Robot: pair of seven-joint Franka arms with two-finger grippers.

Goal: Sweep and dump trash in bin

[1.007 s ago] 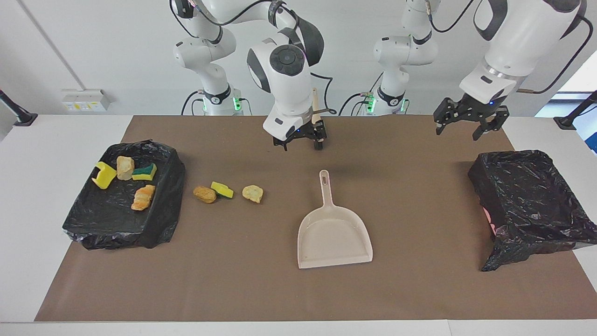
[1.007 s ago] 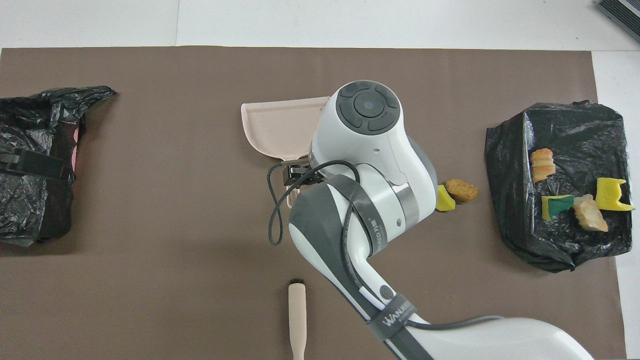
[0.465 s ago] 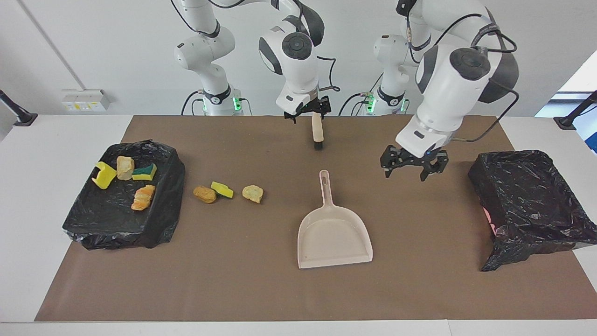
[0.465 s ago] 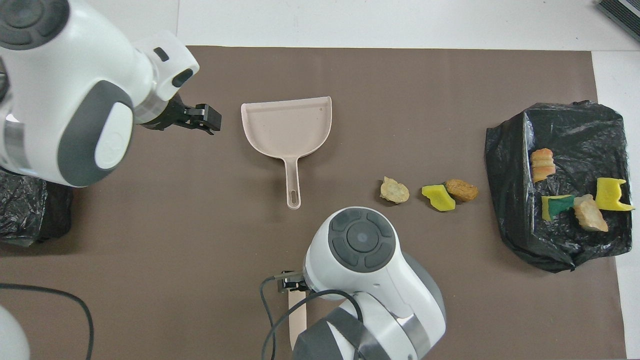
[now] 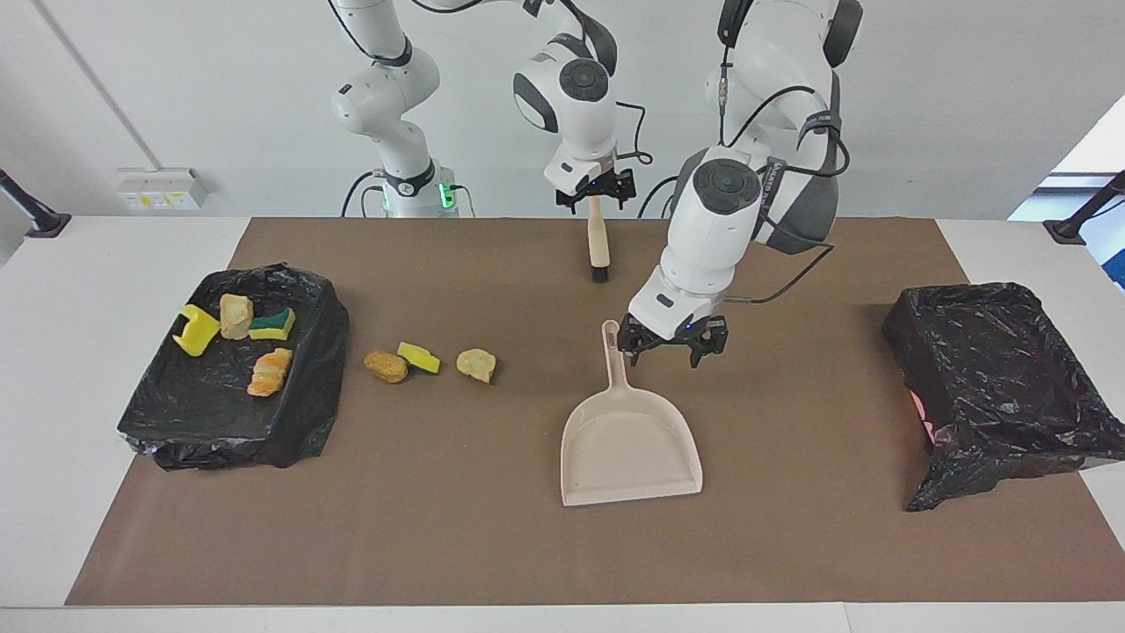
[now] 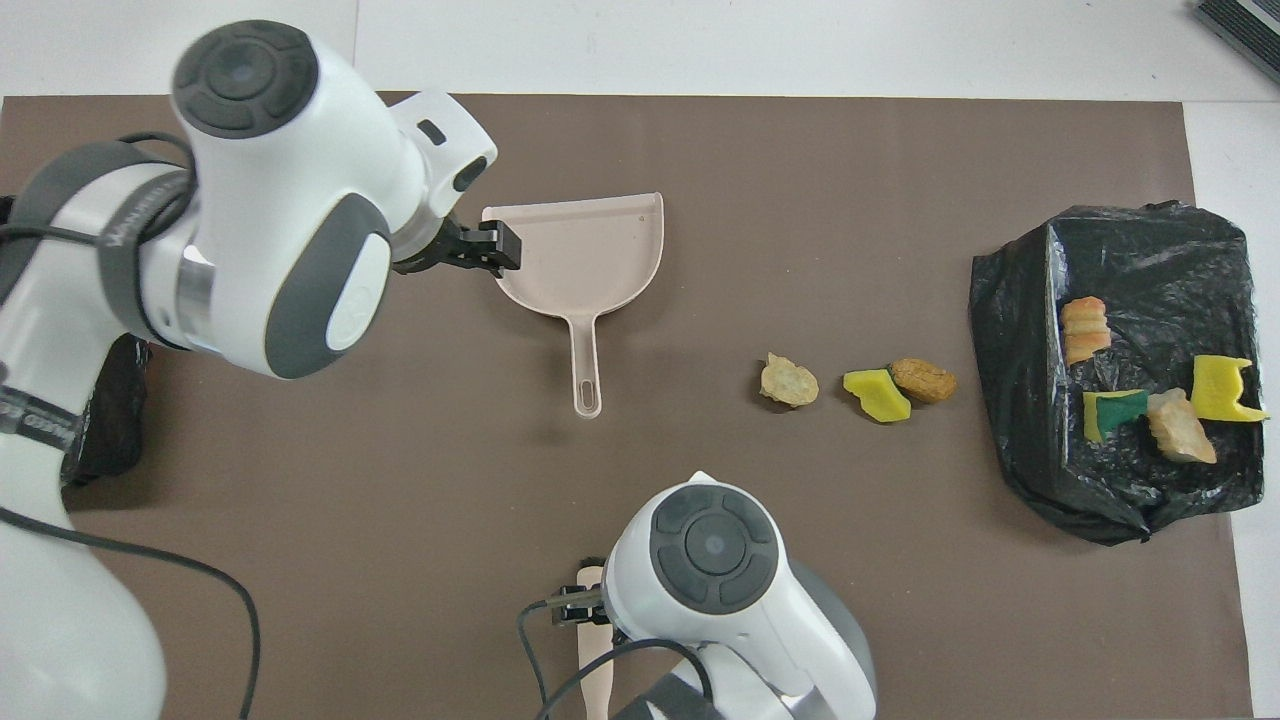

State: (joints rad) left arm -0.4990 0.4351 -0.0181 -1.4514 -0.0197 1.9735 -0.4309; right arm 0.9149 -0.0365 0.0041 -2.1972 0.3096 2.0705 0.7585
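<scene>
Grippers over dustpan rim and brush

We saw the left gripper [image 5: 672, 345], fingers apart, over the dustpan [image 5: 629, 444] rim; the right gripper [image 5: 596, 189], fingers spread, over the hand brush [image 5: 598, 246].

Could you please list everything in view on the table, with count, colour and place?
Trash scraps on the mat: three, yellow-green and tan to orange-brown, in a row between the tray and the dustpan.
Trash scraps in the tray: four, yellow, green-topped and orange-tan.
Bag-lined tray: one, black, at the right arm's end.
Bag-lined bin: one, black, at the left arm's end.
Dustpan: one, beige, mid-table, handle toward the robots.
Brush: one, beige with black bristles, nearer the robots than the dustpan.
Mat: one, brown.
Left gripper: open, over the dustpan rim.
Right gripper: open, over the brush handle.
</scene>
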